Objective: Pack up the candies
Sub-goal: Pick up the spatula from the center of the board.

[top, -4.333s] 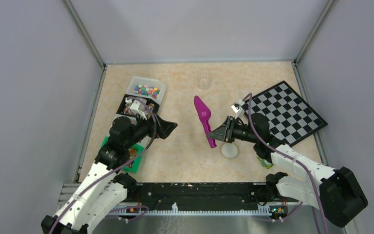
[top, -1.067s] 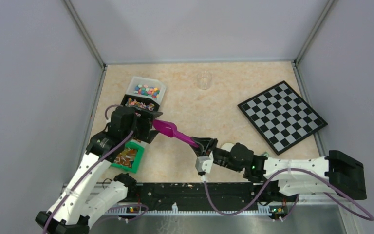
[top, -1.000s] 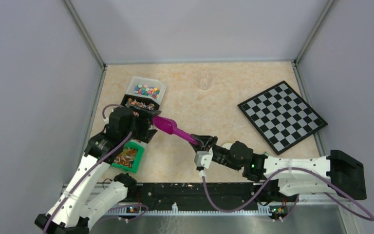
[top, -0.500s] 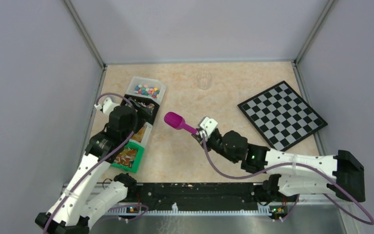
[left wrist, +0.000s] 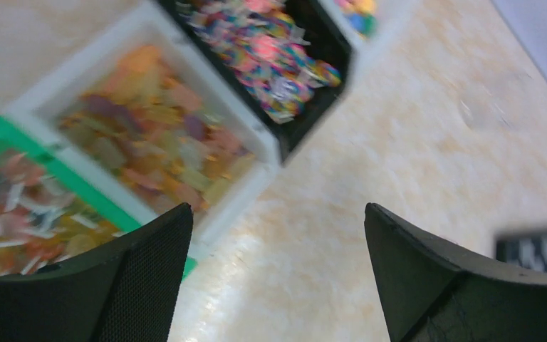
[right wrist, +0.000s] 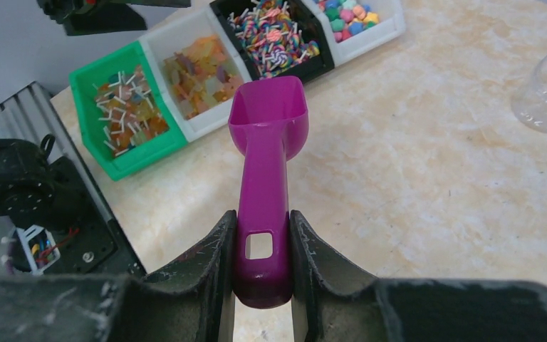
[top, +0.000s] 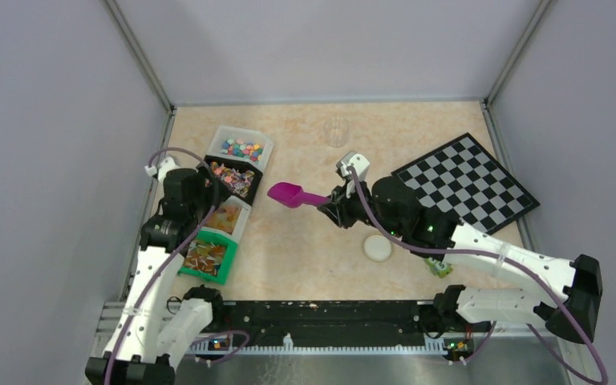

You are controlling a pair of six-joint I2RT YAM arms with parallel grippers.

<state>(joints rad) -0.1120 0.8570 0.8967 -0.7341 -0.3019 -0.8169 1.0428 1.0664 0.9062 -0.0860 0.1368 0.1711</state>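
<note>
Remote desk, right wrist view: my right fingers (right wrist: 222,246) are clamped on the handle of the magenta scoop (right wrist: 269,121), its bowl apparently empty. The scoop's long axis runs from the fingers toward the row of bins (right wrist: 185,132). The candies (right wrist: 349,14) lie in all the bins, mostly ahead and left of the bowl's mouth, so I judge the scoop must swing that way. My left fingers (left wrist: 142,263), spread and empty, hover nearer the bins.

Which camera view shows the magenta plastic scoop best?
The right wrist view: the magenta plastic scoop fills the centre, its handle clamped by the right gripper. The top external view shows it small; the left wrist view misses it.
</note>
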